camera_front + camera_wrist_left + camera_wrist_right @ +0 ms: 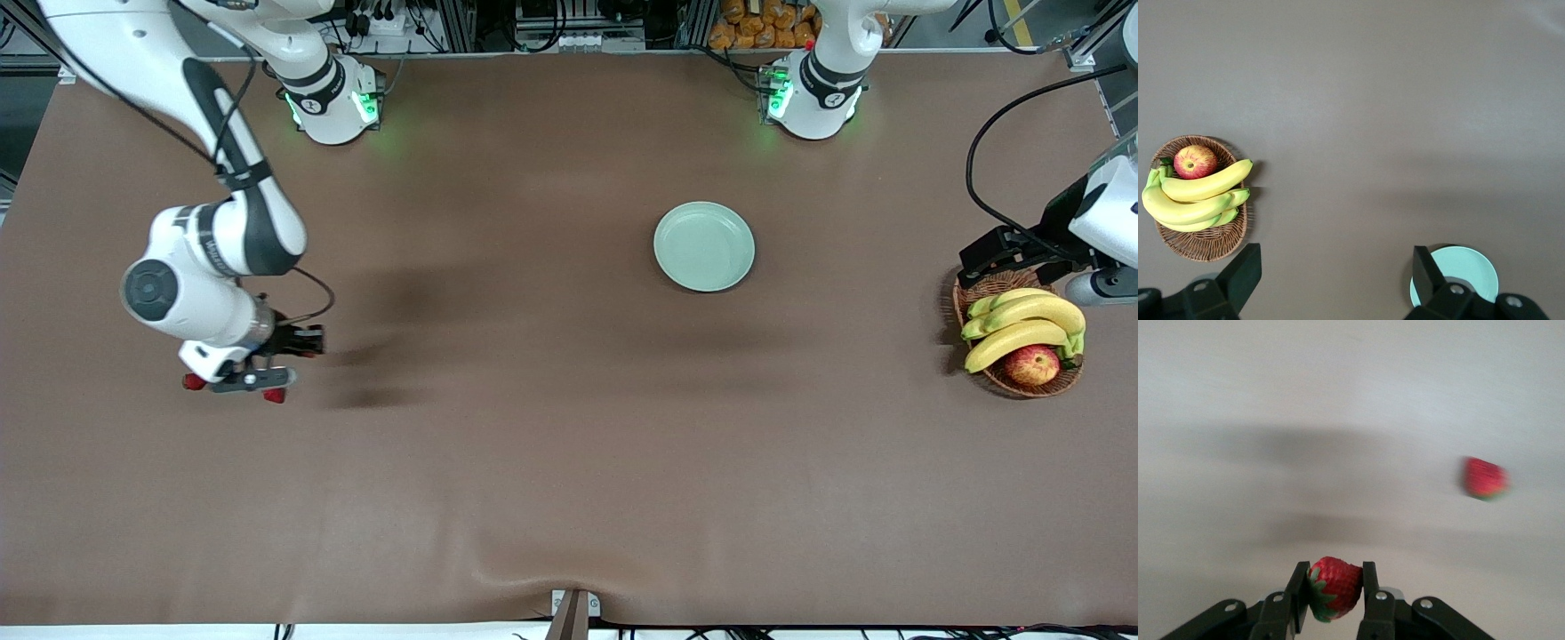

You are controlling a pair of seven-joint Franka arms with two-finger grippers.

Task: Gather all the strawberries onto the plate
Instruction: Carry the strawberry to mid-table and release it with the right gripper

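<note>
Between the right gripper's (1331, 590) jaws sits one strawberry (1333, 588), clamped above the tabletop (533, 427) at the right arm's end. Two more strawberries (275, 395) lie beside it. Mid-table, the mint plate (704, 246) holds nothing. A wicker basket (1018, 380) carries bananas (1022, 324) and an apple (1031, 364); above it hangs the left gripper (1331, 280), jaws wide.

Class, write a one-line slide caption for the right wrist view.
Right gripper shut on a strawberry; another strawberry lies on the table.

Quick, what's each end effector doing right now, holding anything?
Left end effector: open, empty, above the fruit basket.
Right end effector: closed on a strawberry.
</note>
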